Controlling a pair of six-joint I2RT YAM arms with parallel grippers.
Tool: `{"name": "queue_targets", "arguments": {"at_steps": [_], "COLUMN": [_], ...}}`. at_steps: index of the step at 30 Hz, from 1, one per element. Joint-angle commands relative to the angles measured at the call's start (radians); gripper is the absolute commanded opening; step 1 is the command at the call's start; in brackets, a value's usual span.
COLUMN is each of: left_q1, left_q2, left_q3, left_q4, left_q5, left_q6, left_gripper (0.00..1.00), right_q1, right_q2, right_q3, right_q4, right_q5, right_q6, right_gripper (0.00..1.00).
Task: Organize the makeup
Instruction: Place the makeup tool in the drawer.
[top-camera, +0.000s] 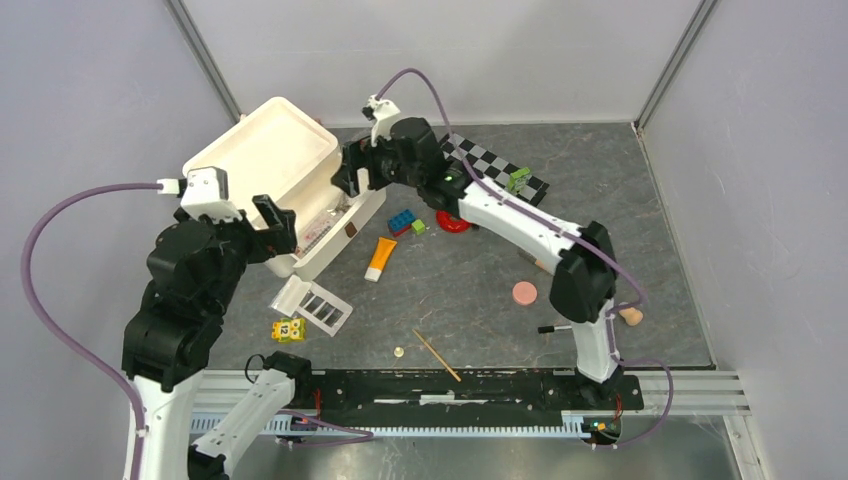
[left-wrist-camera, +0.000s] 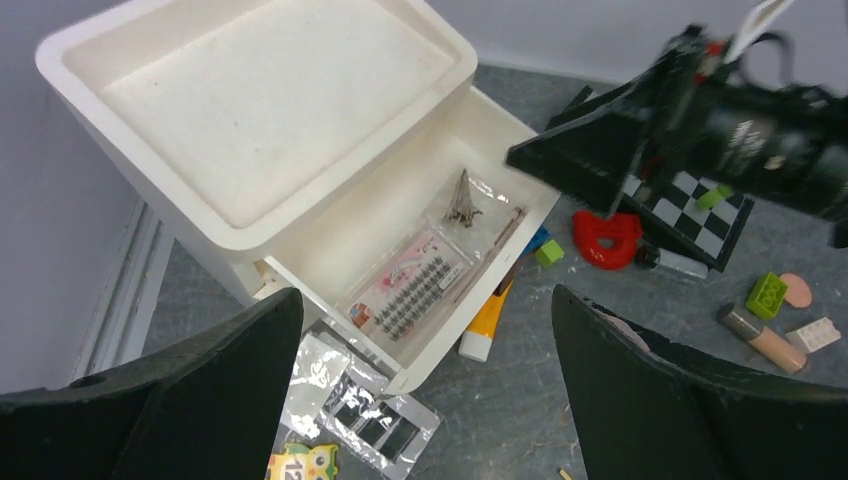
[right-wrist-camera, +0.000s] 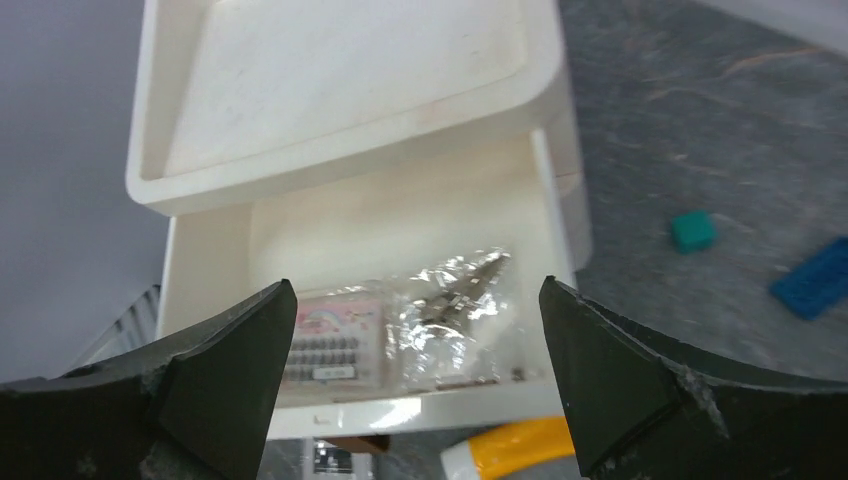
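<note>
Lying nearest the bases: a thin tan stick (top-camera: 437, 355) on the bench (top-camera: 620, 200), with a yellow toy brick (top-camera: 288, 330) off to its left.
Palette: I see the white palette (top-camera: 312, 303) flat in clear wrap, just beyond that brick.
Disc: one round pink disc (top-camera: 524, 293) lies alone beside the right arm's elbow.
Tube: the orange tube (top-camera: 380, 258) lies just outside the drawer front, white cap toward me.
Left arm: my left end effector (left-wrist-camera: 425, 300) hangs over the drawer's near corner, fingers spread wide and empty.
Drawer: the open drawer (left-wrist-camera: 330, 250) holds a lash card (left-wrist-camera: 410, 295) and a clear sachet (left-wrist-camera: 465, 205), side by side.
Right arm: my right end effector (right-wrist-camera: 417, 300) hovers above the sachet, jaws wide apart and holding nothing.
Far side: a blue brick (top-camera: 402, 220), then the checkerboard (top-camera: 495, 165).
</note>
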Motion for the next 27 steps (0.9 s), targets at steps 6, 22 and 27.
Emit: {"name": "queue_targets", "arguments": {"at_steps": [6,22,27], "left_q1": [0.004,0.004,0.004], "left_q2": [0.065,0.084,0.106], "left_q3": [-0.101,-0.131,-0.103], "left_q4": [-0.120,-0.203,-0.232], "left_q5": [0.083,0.175,0.110], "left_q6": [-0.169,-0.274,-0.383], "left_gripper": [1.00,1.00,1.00], "right_q1": [-0.037,-0.134,-0.117], "right_q2": [-0.385,-0.762,-0.734], "right_q3": [-0.255,-0.977,-1.093], "right_q4": [-0.081,0.046,0.213], "right_q5": [0.393,0.354,0.176], "right_q6": [-0.299,-0.257,-0.096], "right_gripper": [0.98,0.98,0.98]}}
